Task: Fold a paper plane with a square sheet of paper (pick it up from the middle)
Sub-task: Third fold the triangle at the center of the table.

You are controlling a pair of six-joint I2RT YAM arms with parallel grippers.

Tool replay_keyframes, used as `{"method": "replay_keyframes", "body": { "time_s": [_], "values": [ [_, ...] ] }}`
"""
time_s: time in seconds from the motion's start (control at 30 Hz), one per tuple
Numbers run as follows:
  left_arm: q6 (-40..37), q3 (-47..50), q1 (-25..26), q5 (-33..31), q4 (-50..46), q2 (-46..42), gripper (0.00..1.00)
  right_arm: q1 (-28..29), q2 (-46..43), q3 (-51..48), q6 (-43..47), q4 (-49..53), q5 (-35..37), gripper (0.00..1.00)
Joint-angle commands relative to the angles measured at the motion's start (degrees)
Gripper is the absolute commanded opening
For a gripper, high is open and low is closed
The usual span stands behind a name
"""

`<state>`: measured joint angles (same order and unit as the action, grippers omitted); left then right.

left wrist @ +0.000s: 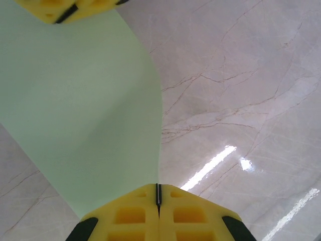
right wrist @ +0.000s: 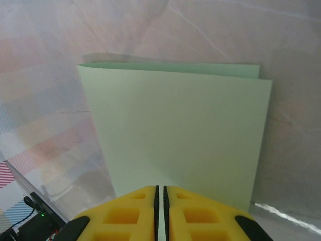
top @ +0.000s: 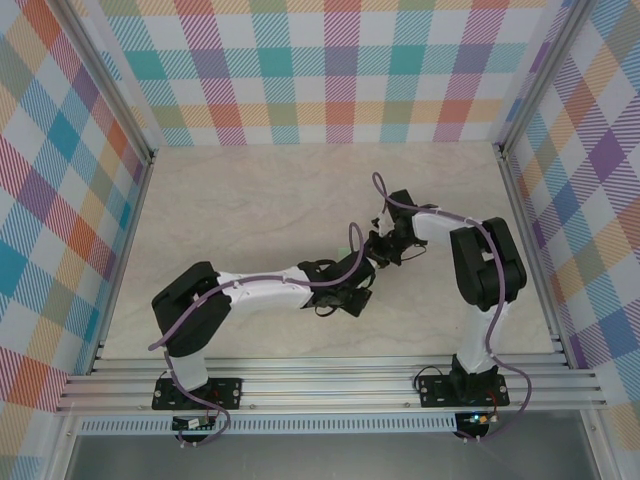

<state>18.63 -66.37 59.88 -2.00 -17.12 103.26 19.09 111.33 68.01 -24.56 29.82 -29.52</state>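
Observation:
The square sheet of paper [right wrist: 180,130] is pale mint green and folded double, its two far edges lying slightly offset. My right gripper [right wrist: 161,193] is shut on its near edge, a thin strip of paper showing between the pads. In the left wrist view the paper [left wrist: 85,115] curves up and away from my left gripper [left wrist: 158,193], which is shut on one edge. The right gripper's yellow fingers [left wrist: 50,7] hold the opposite end. From above, both grippers [top: 362,268] [top: 377,246] meet over the table's middle, with a sliver of paper [top: 352,238] between them.
The marble-patterned tabletop [top: 250,210] lies below the paper. Checked walls [top: 330,70] close in the back and both sides. Aluminium rails [top: 330,385] run along the near edge by the arm bases.

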Motion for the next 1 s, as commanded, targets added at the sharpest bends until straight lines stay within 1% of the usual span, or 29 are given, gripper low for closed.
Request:
{"method": "replay_keyframes", "body": {
  "time_s": [0.0, 0.07, 0.1, 0.23, 0.47, 0.7, 0.8, 0.97],
  "values": [
    [0.7, 1.2, -1.5, 2.2, 0.8, -1.9, 0.02, 0.0, 1.9, 2.1, 3.4, 3.1, 2.2, 0.12],
    [0.7, 1.5, -2.4, 3.8, 0.7, -1.8, 0.03, 0.1, 2.8, 2.1, 4.1, 3.8, 3.9, 0.12],
    [0.7, 1.6, -2.7, 4.7, 2.9, -1.7, 0.03, 0.0, 3.1, 2.1, 4.4, 4.0, 4.1, 0.12],
    [0.6, 1.9, -4.2, 6.3, 3.3, -1.4, 0.03, 0.2, 3.7, 1.5, 5.2, 4.2, 4.9, 0.12],
    [0.0, 2.3, -7.5, 11.2, 4.6, -0.8, 0.05, 0.2, 3.6, 0.8, 5.5, 3.9, 5.5, 0.12],
    [-1.0, 2.1, -10.0, 13.3, 4.1, 0.4, 0.05, 0.2, 3.5, 1.3, 5.3, 4.1, 5.2, 0.12],
    [-2.5, 1.1, -10.7, 13.3, 2.7, 1.2, 0.06, 0.2, 3.2, 1.2, 5.2, 4.2, 5.2, 0.12],
    [-4.2, -0.2, -11.7, 15.3, 1.7, 3.1, 0.06, 0.2, 2.8, 1.1, 4.9, 4.2, 4.9, 0.13]
  ]
}}
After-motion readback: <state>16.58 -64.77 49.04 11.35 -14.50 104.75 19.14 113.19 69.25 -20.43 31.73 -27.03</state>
